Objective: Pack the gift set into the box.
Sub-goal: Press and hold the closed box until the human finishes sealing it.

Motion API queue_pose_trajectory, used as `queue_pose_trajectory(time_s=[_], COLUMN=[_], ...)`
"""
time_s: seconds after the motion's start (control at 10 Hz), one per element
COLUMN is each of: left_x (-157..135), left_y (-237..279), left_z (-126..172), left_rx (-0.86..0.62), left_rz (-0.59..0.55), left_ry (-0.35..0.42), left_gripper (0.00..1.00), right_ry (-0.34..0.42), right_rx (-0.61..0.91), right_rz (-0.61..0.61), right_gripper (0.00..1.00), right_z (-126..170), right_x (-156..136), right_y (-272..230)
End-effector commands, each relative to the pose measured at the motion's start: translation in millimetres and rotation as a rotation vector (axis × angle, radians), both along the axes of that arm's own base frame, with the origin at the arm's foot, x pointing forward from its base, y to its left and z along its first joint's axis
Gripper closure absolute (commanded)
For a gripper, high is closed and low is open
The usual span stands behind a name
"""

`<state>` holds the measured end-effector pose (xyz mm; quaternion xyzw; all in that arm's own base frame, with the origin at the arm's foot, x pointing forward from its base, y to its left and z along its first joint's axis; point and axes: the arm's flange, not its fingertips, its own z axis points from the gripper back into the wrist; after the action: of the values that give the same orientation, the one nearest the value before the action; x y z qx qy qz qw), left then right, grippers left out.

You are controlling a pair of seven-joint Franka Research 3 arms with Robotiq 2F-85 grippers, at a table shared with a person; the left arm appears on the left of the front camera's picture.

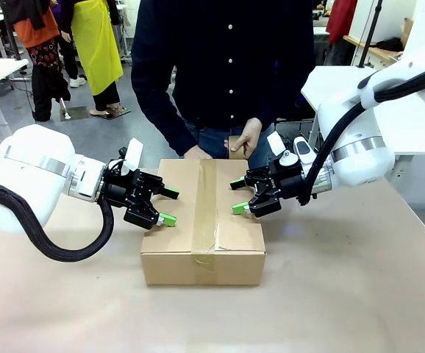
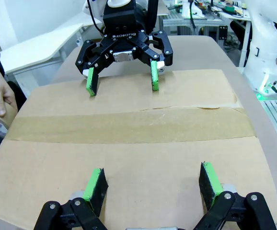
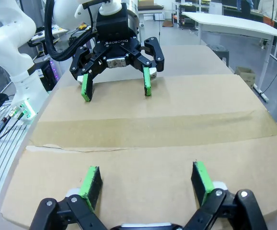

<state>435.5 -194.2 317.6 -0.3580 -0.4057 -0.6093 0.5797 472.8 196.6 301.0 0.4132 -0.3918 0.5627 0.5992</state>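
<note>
Closed box [image 1: 202, 220] in the middle of the desk [image 1: 345, 294], flaps down, with a strip of brown tape [image 1: 205, 209] along the top seam. Left end effector [image 1: 167, 207] at the box's left edge, fingers spread open, holding nothing, green pads just over the top face. Right end effector [image 1: 239, 195] at the right edge, also open and empty, facing the left one across the tape. Person behind the box at the far side, one hand [image 1: 245, 137] raised just above the far edge, other hand [image 1: 195, 153] low at that edge. Gift set hidden from sight.
</note>
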Motion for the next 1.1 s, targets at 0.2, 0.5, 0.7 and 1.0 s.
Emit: queue_pose_trajectory(time_s=[0.2, 0.5, 0.7, 1.0], left_x=[-1.5, 0.0, -22.6, -63.6], left_y=[0.6, 0.0, 60.6, 192.1], left_z=[-1.7, 0.0, 65.2, 46.7], left_rx=[0.007, 0.0, -0.135, -0.329], left_rz=[0.003, 0.0, -0.071, 0.151], left_ry=[0.001, 0.0, 0.059, 0.059], left_gripper=[0.0, 0.0, 0.0, 0.0], right_ry=[-0.001, 0.0, 0.007, 0.153], right_rx=[-0.01, 0.0, 0.203, 0.562], right_rz=[0.006, 0.0, -0.102, -0.56], right_gripper=[0.0, 0.0, 0.0, 0.0], right_z=[-1.4, 0.0, 70.4, 47.4], right_x=[-1.5, 0.0, -33.6, -106.2], right_y=[1.3, 0.0, -74.0, -236.8])
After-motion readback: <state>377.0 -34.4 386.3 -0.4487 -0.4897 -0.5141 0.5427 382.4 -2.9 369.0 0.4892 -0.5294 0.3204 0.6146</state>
